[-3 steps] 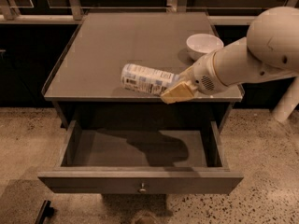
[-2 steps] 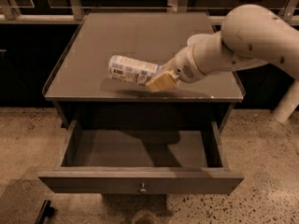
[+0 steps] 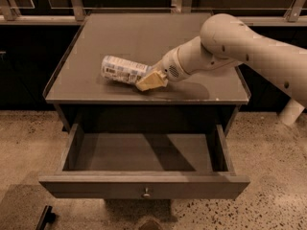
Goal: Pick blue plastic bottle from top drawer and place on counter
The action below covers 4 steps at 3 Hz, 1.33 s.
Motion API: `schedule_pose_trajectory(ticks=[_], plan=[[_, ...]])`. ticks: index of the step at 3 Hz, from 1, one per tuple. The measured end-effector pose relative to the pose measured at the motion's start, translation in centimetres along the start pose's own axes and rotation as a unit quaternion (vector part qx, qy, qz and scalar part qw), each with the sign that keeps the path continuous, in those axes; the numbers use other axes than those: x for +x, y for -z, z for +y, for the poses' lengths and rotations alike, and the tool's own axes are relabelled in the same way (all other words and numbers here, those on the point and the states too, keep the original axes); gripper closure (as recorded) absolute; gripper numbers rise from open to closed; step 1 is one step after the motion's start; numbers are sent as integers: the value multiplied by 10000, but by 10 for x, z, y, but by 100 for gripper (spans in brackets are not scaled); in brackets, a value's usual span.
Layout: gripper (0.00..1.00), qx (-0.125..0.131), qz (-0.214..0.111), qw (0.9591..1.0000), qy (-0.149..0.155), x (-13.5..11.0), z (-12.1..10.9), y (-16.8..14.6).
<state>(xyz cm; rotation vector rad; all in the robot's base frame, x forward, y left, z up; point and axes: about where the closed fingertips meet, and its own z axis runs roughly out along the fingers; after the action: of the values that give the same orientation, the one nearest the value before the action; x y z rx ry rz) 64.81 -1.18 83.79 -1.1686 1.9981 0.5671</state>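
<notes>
In the single camera view, the gripper hangs low over the front half of the counter, reaching in from the right at the end of a thick cream arm that slopes down from the upper right. Its jaws are opening around the blue plastic bottle. One tan finger lies across the front of the bottle's right end and hides that end. The rest of the bottle sticks out from the jaws to the left and slightly away, lying on its side with its pale printed label facing up. A shadow sits on the counter right under the bottle; whether the bottle touches the surface or is just above it cannot be told. Below and in front of the jaws, the top drawer stands pulled out, its dark interior showing, with the small round knob at the front centre almost straight beneath the gripper. Speckled floor surrounds the cabinet.
</notes>
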Motion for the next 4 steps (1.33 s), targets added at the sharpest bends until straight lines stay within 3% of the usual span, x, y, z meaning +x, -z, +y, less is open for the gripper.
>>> schedule_pose_trajectory(ticks=[3, 4], plan=[[11, 0, 0, 10000, 0, 0, 0, 0], [0, -1, 0, 10000, 0, 0, 0, 0]])
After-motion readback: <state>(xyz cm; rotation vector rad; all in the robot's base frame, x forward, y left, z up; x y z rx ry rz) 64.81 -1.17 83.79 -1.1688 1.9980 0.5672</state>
